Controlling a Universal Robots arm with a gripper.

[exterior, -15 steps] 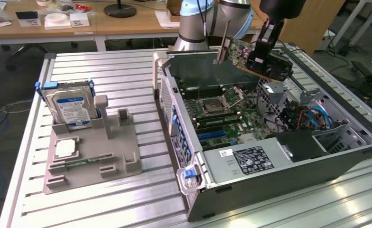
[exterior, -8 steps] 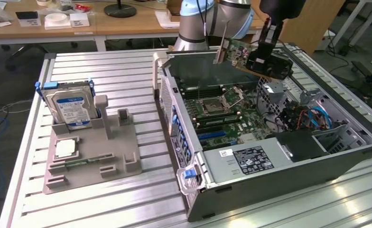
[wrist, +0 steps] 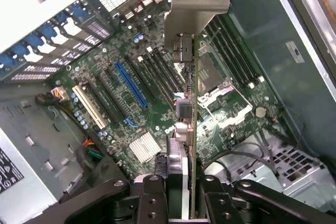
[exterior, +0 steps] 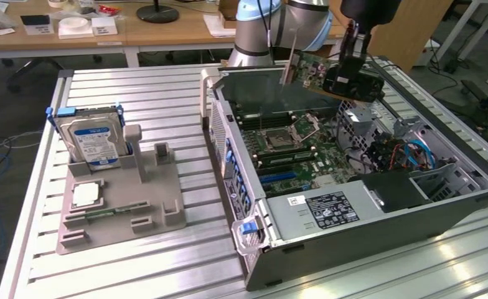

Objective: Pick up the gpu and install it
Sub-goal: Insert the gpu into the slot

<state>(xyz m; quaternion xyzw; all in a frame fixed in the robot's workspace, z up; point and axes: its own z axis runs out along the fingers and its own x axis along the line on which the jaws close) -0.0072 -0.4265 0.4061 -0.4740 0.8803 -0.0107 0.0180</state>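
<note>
One claw point(exterior: 340, 76) grips the tilted gpu point(exterior: 310, 65) above the open case point(exterior: 377, 243).

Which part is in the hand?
The gpu, clamped on edge in the hand over the open case; the hard drive stands in the grey tray, the chip lies on it.

Bright room light glares off the slatted desk point(exterior: 464, 255), while the computer case point(exterior: 377, 240) interior sits softly shadowed.
</note>
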